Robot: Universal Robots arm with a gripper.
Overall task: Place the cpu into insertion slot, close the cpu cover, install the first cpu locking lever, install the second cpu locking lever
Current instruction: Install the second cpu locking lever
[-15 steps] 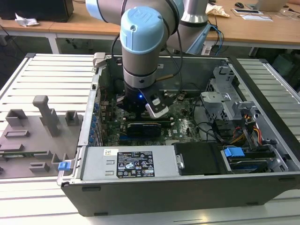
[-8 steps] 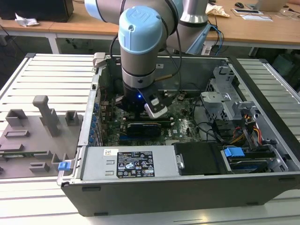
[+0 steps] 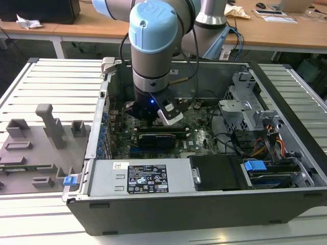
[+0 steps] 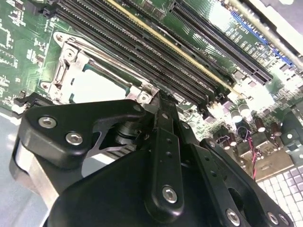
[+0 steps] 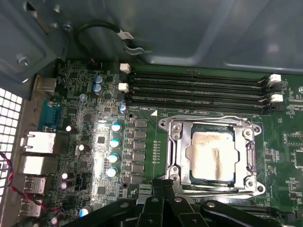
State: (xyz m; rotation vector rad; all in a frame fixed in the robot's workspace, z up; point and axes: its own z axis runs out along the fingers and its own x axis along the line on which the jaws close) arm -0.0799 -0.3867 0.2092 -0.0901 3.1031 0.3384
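The cpu (image 5: 213, 156) (image 4: 94, 85), a silvery-beige square chip, lies flat in the insertion slot (image 5: 164, 124) on the green board. The cpu cover (image 5: 179, 146) (image 4: 64, 71), a silvery frame, lies down around the chip, which shows through its window. Thin metal lever rods run along the socket's sides; whether they are latched I cannot tell. My gripper (image 5: 163, 187) (image 4: 161, 97) hovers at the socket's edge, its black fingers together with nothing between them. In the exterior view the gripper (image 3: 145, 118) reaches down into the open computer case, and the arm hides the socket.
Long black memory slots (image 5: 199, 90) (image 4: 142, 52) run right beside the socket. Capacitors (image 5: 113, 142) stand on its other side. The case holds a power supply (image 3: 143, 178), a drive cage (image 3: 250, 107) and loose cables (image 3: 265, 140). A grey fixture plate (image 3: 36, 148) lies outside, at the exterior view's left.
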